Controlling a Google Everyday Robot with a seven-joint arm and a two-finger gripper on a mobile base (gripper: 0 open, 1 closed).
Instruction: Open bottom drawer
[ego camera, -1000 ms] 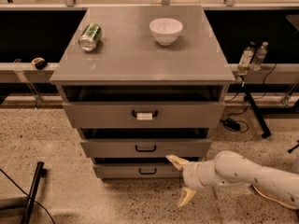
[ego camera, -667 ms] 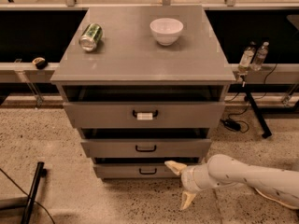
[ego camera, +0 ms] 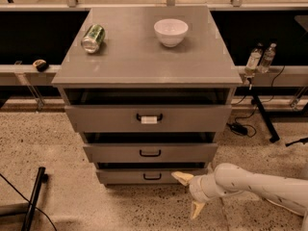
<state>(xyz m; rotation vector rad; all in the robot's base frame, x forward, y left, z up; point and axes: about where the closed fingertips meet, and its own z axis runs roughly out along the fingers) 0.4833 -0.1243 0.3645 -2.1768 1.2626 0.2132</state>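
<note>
Three drawers stack in the grey cabinet (ego camera: 72, 97). The bottom drawer (ego camera: 122, 177) is the lowest and narrowest-looking, just above the speckled floor (ego camera: 72, 201). Its small black loop handle (ego camera: 152, 176) sits in the middle of a plain front. Above it are the middle drawer (ego camera: 110, 153) and the top drawer (ego camera: 101, 118), the latter with a white label (ego camera: 148, 120) on its handle. The bottom front looks pushed in or nearly so.

The tool (ego camera: 189, 194) hangs low at the right of the cabinet, at the end of a white arm (ego camera: 255, 184) that reaches in from the right edge. Its two fingers (ego camera: 182, 177) are spread wide and hold nothing. The upper one points left at the height of the bottom drawer, near the front's right part and clearly to the right of the handle. I cannot tell whether its tip touches the front. The lower one angles down toward the floor.

The step in hand looks like the approach, with no grasp made yet. The next move calls for sliding the tool left until the loop lies between the fingers. It then has to clamp the loop or hook behind it and pull straight out, away from the cabinet. The can (ego camera: 93, 38) and bowl (ego camera: 171, 32) on the top surface (ego camera: 139, 61) are well clear of this work.
</note>
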